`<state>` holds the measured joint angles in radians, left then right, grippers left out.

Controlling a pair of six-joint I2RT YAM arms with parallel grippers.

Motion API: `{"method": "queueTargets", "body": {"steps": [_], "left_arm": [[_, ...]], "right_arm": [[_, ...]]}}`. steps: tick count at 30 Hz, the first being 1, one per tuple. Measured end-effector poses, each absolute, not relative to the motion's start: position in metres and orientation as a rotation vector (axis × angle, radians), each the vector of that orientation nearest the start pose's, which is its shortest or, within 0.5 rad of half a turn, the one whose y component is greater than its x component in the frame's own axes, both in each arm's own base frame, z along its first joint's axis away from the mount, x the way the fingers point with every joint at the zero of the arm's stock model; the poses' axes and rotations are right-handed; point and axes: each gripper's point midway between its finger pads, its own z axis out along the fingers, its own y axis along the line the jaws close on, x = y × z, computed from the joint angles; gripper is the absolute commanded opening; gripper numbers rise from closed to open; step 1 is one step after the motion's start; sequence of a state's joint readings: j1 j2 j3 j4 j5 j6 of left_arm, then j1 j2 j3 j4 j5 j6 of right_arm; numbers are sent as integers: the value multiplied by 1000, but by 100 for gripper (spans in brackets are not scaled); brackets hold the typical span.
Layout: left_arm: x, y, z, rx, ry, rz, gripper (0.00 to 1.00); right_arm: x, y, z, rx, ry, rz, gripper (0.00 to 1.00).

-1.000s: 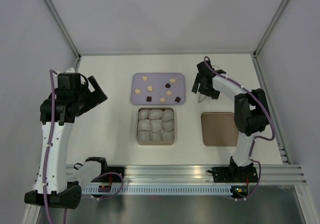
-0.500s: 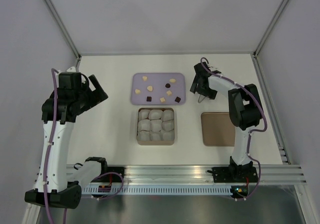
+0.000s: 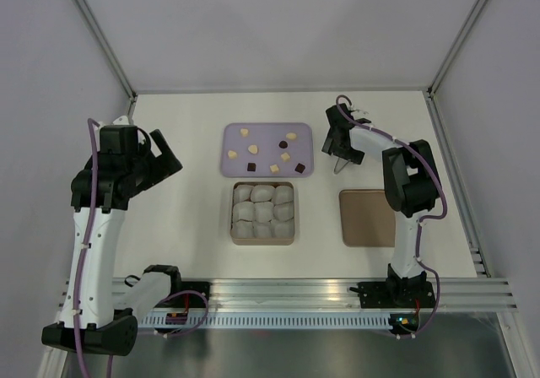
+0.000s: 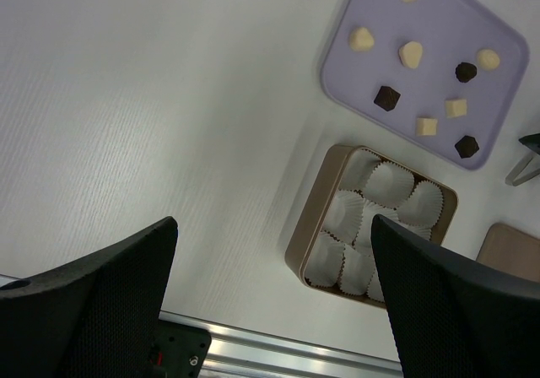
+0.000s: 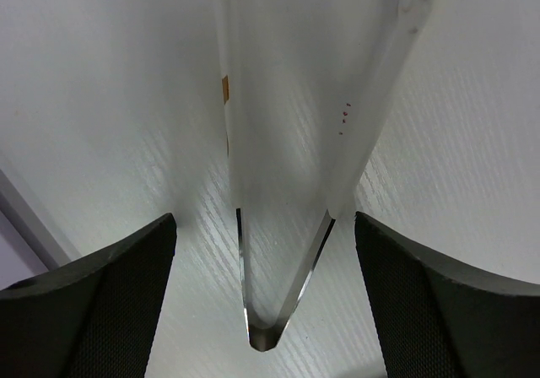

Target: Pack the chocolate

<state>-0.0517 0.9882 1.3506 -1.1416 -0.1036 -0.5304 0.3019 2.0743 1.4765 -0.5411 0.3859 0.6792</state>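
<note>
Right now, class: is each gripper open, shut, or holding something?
Left gripper: open, holding nothing.
Right gripper: open, fingers either side of the shiny metal tongs, not gripping them.

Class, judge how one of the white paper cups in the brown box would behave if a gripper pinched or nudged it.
Probably light and floppy: the paper cups look thin and crinkled, so a pinch would likely crush one. They sit packed together in the box, so nudging one would probably shift its neighbours.

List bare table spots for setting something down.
Bare: the far strip behind the tray; the wide patch left of tray and box; the narrow gap between box and lid. Crowded: right of the tray, where the right gripper straddles the tongs.
</note>
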Motion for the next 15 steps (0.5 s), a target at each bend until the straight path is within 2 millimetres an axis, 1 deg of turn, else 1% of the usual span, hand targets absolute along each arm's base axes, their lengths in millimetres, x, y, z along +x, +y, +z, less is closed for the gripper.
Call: {"method": "queueTargets", "body": {"steps": [1, 3, 4, 15], "left_arm": [[235, -15, 275, -606, 2271, -165, 100], [235, -15, 275, -606, 2272, -165, 99], [235, -15, 275, -605, 2272, -165, 100], [236, -12, 274, -612, 2271, -140, 100]], "right_arm": [[450, 95, 19, 589, 2509, -183, 83], [451, 94, 20, 586, 2504, -192, 81], [451, 94, 20, 580, 2503, -197, 78], [451, 91, 20, 575, 2494, -218, 74]]}}
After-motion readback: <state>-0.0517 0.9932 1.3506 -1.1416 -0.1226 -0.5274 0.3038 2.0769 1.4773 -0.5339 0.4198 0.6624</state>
